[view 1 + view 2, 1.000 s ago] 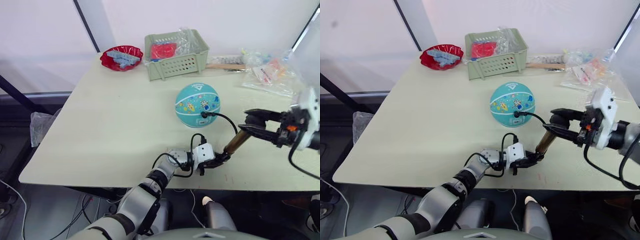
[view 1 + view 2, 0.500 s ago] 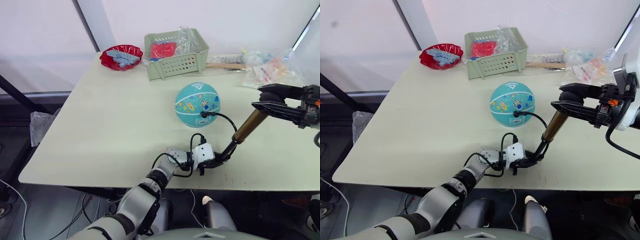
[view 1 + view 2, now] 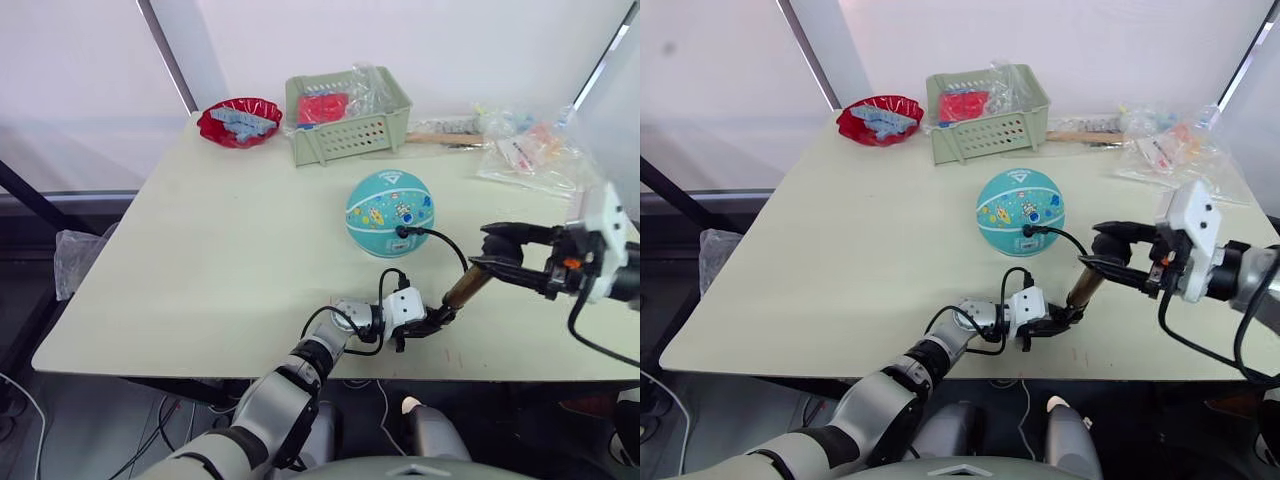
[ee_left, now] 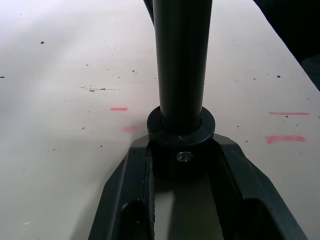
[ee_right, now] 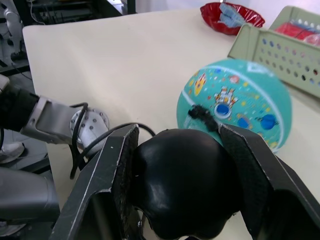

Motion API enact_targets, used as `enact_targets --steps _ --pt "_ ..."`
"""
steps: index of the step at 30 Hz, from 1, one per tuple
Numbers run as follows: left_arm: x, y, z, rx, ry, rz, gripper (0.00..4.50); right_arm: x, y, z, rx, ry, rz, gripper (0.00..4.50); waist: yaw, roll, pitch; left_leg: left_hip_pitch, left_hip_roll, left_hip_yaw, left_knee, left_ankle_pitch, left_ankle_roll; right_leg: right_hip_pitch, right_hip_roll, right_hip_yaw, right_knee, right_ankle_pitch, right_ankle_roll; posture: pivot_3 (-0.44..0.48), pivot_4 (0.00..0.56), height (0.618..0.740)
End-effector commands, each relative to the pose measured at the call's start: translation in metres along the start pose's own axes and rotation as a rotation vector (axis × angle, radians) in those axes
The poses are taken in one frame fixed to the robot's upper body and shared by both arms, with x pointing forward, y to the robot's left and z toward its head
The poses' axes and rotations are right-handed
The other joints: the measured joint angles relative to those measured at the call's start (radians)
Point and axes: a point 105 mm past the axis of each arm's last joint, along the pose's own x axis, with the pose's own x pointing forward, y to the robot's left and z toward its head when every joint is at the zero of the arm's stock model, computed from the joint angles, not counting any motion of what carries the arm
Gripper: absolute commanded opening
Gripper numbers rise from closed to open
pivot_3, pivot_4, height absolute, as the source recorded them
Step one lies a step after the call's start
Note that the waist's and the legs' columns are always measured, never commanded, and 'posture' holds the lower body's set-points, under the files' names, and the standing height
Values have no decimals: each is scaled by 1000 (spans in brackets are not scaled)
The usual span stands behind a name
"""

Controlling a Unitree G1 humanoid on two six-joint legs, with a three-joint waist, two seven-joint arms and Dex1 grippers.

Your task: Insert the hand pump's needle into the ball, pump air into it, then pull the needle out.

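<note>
The teal cartoon-printed ball (image 3: 390,213) is sitting mid-desk on the pale green desk (image 3: 220,250), with the thin black hose (image 3: 445,240) and its needle fitting (image 3: 402,232) plugged into its near side. The left claw (image 3: 432,322) is pinching the black bottom cap of the brass-gold hand pump (image 3: 462,288), which is leaning up toward the right claw (image 3: 490,262), whose fingers are closing around the black handle (image 5: 182,187). Behind the ball are standing a green slotted basket (image 3: 350,125), a red bowl (image 3: 240,120) and clear plastic bags (image 3: 530,150), all well apart from the pump.

A red bowl (image 3: 240,121) sits beside a green basket (image 3: 347,113).
</note>
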Motion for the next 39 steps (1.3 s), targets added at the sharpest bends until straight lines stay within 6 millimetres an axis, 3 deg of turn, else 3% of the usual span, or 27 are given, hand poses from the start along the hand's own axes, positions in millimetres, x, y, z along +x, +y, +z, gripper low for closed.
enact_targets --steps 1,5,8,13,19,28,39 --pt "-12 -40 -55 -148 169 -96 1104 8 -1 -35 38 103 -33 2092 0 0 0 1 0 0 -1 0 0 1 0 0 0 0 -1 0 150 737" --pt "-11 -41 -55 -148 170 -99 1104 18 7 -52 40 125 -15 2092 0 0 0 3 0 0 -3 0 0 2 0 0 0 -1 -1 0 150 737" --pt "-11 -40 -55 -146 173 -100 1104 22 13 -53 40 121 6 2092 1 0 0 4 0 0 -3 0 0 2 1 0 0 -1 0 0 150 737" --pt "-13 -39 -56 -151 183 -102 1104 17 3 -30 39 45 -26 2092 1 0 0 4 -1 0 -4 0 0 2 0 0 -1 -1 2 0 150 737" --pt "-13 -42 -60 -155 203 -117 1104 -11 -18 17 -20 -40 -74 2092 4 5 4 2 -1 0 -6 0 0 2 0 0 -6 0 3 0 150 737" --pt "-14 -47 -65 -154 228 -134 1104 -43 -33 71 -61 -124 -119 2092 6 6 6 -5 -2 -2 -5 2 4 -1 -1 -4 -8 1 4 0 150 737" --pt "-17 -48 -68 -155 249 -144 1104 -66 -39 110 -105 -181 -147 2092 6 7 6 -8 -3 -4 -4 2 4 -2 -2 -7 -8 1 4 0 150 737"
